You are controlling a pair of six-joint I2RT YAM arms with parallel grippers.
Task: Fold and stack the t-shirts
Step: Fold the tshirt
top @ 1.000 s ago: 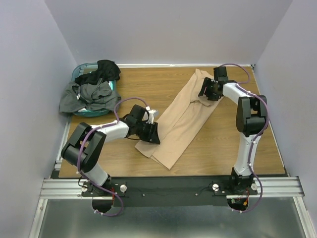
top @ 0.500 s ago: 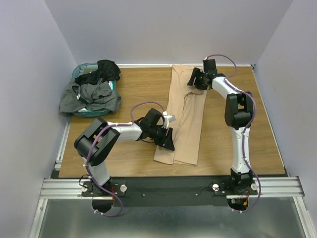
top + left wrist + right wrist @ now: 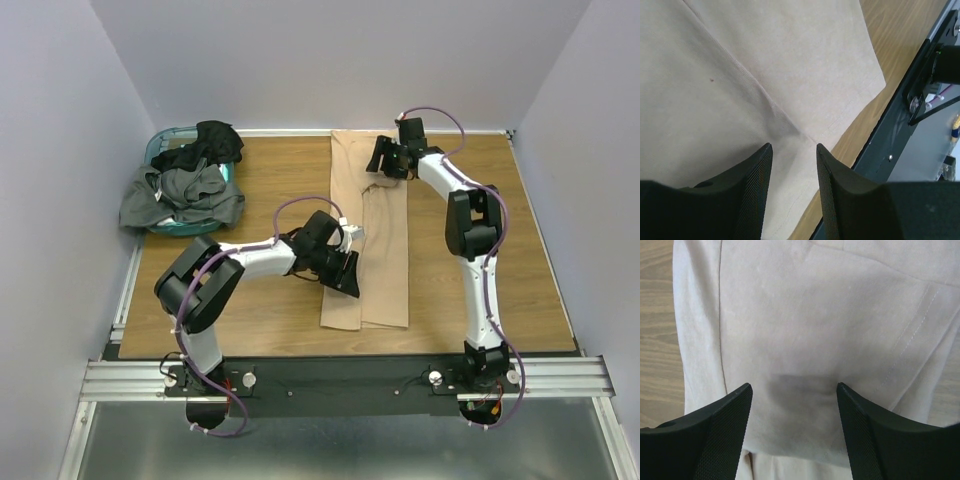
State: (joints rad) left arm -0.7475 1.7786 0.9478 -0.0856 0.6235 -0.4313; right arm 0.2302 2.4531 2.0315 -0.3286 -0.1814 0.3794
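The tan t-shirt [image 3: 385, 250] lies as a long narrow strip, folded lengthwise, running straight from the table's back edge toward the front. My left gripper [image 3: 347, 275] is over its left edge near the hem, jaws open, with flat cloth [image 3: 740, 60] showing between the fingers [image 3: 793, 147]. My right gripper [image 3: 380, 160] is at the strip's far end, open, its jaws either side of smooth cloth [image 3: 805, 315] under the gripper [image 3: 793, 387]. A dark grey t-shirt [image 3: 180, 195] and a black t-shirt [image 3: 210, 140] are heaped at the back left.
The teal basket [image 3: 160, 140] sits in the back left corner under the dark shirts. The wooden table [image 3: 270, 180] is walled on three sides. A black rail [image 3: 350, 375] runs along the front edge, also seen close to the hem in the left wrist view [image 3: 900, 115].
The tan t-shirt has swung from a diagonal lie to straight front-to-back. My left gripper moved right with its lower end, and my right gripper moved left along the back edge with the top end.
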